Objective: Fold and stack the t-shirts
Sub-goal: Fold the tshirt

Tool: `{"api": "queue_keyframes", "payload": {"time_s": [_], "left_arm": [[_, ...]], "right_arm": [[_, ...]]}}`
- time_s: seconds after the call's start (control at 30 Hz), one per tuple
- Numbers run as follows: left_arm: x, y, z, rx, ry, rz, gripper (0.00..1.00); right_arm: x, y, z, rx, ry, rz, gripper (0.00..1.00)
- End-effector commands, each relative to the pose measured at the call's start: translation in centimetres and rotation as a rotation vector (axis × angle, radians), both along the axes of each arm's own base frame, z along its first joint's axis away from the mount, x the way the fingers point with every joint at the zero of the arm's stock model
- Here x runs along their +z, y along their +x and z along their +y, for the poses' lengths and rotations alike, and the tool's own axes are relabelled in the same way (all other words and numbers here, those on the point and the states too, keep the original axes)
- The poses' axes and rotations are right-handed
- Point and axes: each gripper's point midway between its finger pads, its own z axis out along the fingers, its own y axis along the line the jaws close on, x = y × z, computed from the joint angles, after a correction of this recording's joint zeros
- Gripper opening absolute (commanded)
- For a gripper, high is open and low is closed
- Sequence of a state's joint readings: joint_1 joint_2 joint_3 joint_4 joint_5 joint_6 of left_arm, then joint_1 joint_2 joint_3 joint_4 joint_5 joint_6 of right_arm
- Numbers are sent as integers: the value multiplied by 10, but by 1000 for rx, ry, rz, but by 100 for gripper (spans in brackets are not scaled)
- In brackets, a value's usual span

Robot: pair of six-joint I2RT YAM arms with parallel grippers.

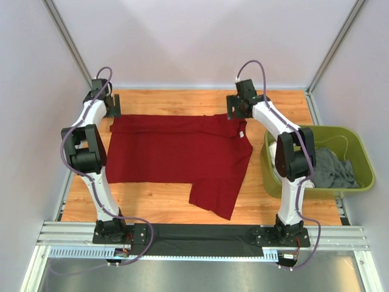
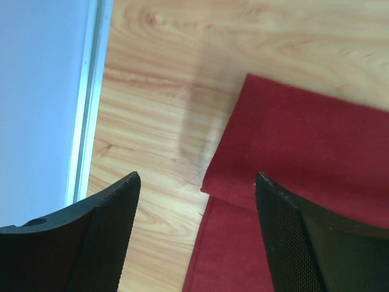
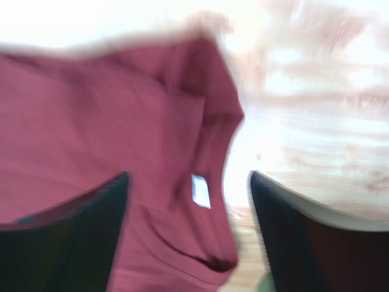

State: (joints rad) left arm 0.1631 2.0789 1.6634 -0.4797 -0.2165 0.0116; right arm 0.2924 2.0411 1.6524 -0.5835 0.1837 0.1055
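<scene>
Shirts: red shirt flat on table, grey and white shirts in tub | my left gripper: jaws spread wide, holding nothing, above red shirt's far-left corner | my right gripper: jaws spread wide, holding nothing, above collar label, view blurred.

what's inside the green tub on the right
A crumpled dark grey cloth, probably a t-shirt, lies in the tub with a white one. The right arm covers the tub's left part, and anything under the grey cloth cannot be seen.

At least three t-shirts, one tub, two arms
</scene>
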Motion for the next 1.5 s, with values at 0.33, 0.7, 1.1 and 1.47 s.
{"api": "queue_keyframes", "payload": {"time_s": [0.33, 0.7, 1.1, 1.47], "left_arm": [[125, 46, -188, -296, -436, -290, 86], [108, 50, -341, -557, -623, -264, 84], [78, 45, -412, -662, -667, -194, 81], [65, 40, -408, -652, -647, -155, 81]], "right_arm": [[56, 65, 36, -167, 334, -106, 83], [0, 60, 14, -169, 296, 4, 57], [-26, 54, 10, -124, 298, 48, 49], [-33, 59, 9, -125, 367, 67, 38]]}}
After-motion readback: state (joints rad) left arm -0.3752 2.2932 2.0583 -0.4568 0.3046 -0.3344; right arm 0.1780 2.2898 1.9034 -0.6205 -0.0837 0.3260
